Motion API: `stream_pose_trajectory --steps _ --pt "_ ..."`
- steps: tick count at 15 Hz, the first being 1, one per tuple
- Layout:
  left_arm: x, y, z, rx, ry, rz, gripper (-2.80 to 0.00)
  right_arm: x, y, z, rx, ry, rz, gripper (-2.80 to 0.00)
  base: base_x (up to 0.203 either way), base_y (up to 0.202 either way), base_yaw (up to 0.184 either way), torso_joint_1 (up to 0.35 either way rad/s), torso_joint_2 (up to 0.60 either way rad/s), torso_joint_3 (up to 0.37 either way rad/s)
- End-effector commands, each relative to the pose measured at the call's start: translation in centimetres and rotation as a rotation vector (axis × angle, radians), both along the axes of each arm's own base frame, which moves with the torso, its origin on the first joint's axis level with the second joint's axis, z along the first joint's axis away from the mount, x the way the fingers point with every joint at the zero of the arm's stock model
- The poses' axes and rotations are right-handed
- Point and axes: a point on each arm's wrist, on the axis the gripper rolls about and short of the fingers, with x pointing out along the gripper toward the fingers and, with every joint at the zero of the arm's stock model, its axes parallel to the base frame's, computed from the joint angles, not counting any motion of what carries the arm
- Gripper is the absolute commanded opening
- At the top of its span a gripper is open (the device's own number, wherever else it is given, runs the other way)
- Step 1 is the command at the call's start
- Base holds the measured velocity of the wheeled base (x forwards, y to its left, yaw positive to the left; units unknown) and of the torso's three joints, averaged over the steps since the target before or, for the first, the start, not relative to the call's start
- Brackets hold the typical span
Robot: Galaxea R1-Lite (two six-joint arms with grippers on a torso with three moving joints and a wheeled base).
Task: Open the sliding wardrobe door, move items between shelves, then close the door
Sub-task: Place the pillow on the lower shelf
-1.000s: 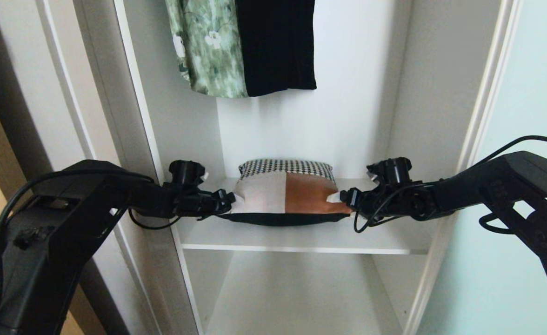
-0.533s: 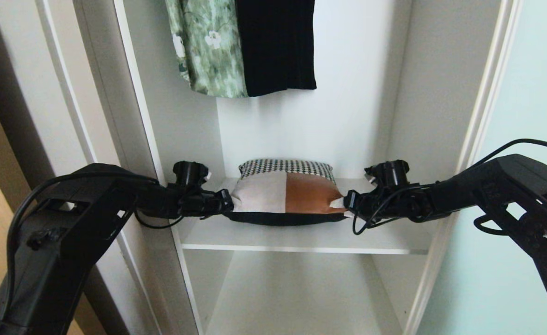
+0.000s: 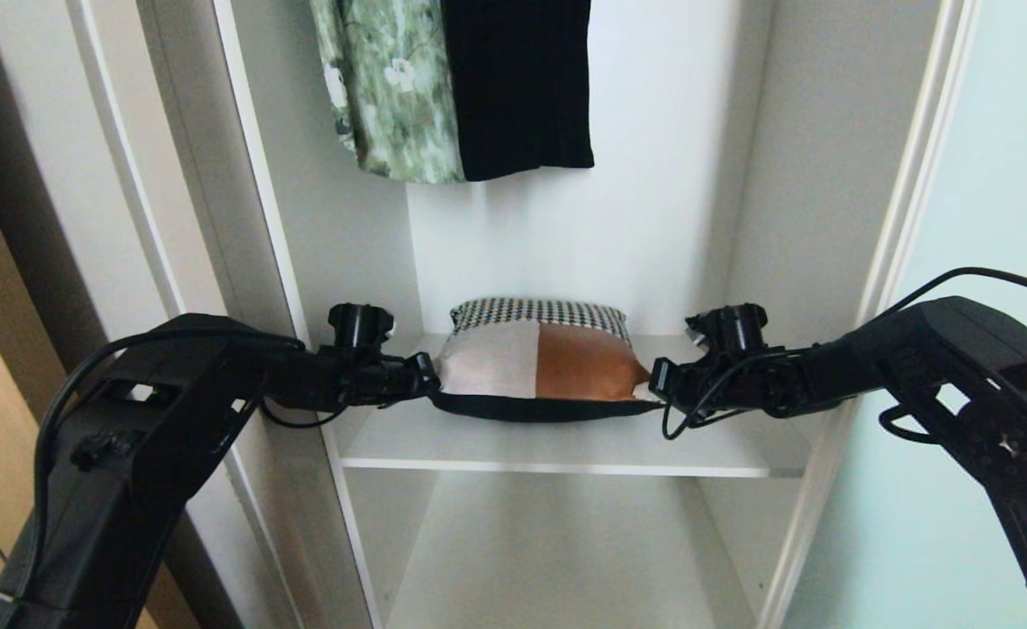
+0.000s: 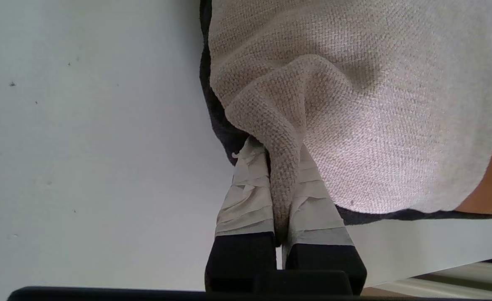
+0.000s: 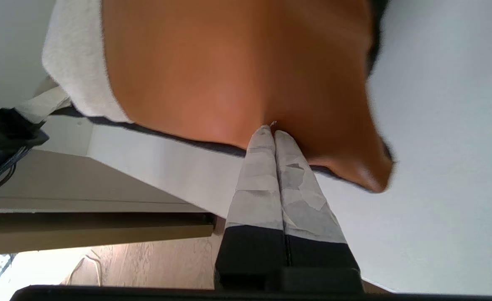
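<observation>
Cushion (image 3: 535, 360) lies on the white shelf (image 3: 566, 450) inside the wardrobe, below a green garment (image 3: 389, 87) and a black one (image 3: 518, 83). Left gripper (image 3: 426, 383) pinches its off-white corner between taped fingers (image 4: 246, 196). Right gripper (image 3: 656, 384) is closed, fingertips pressed together against the orange corner; whether any fabric is caught cannot be told. Door (image 3: 976, 349) stands at far left.

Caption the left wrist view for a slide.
Left tool pinches a fold of the cushion at its off-white corner, above the white shelf.
</observation>
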Motion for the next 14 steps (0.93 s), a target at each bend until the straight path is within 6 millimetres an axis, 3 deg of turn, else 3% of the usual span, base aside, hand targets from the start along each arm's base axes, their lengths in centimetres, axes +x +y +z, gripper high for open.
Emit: stream_pose_trajectory --steps 1,6,7,9,14 --pt "-0.2 -0.6 0.1 -0.018 0.009 -0.001 -2.80 -0.1 -0.6 0.0 0.002 0.010 -0.012 -2.80 0.000 0.000 0.000 0.000 0.00 0.000" --pt "-0.2 -0.6 -0.1 -0.017 0.014 0.007 -2.80 -0.9 -3.9 1.5 0.014 0.026 -0.040 -2.80 0.000 0.000 0.000 0.000 0.00 0.000" --pt "-0.2 -0.6 -0.1 -0.017 0.014 0.007 -2.80 -0.8 -4.4 1.7 0.008 0.016 -0.048 0.00 0.000 0.000 0.000 0.000 0.00 0.000" --pt "-0.2 -0.6 -0.1 -0.017 0.014 0.007 -2.80 -0.8 -5.1 2.5 0.007 -0.004 -0.059 0.00 0.000 0.000 0.000 0.000 0.00 0.000" --pt "-0.6 -0.6 0.0 -0.018 0.027 0.004 -2.80 0.6 -5.0 0.2 0.006 0.005 -0.062 0.00 0.000 0.000 0.000 0.000 0.00 0.000"
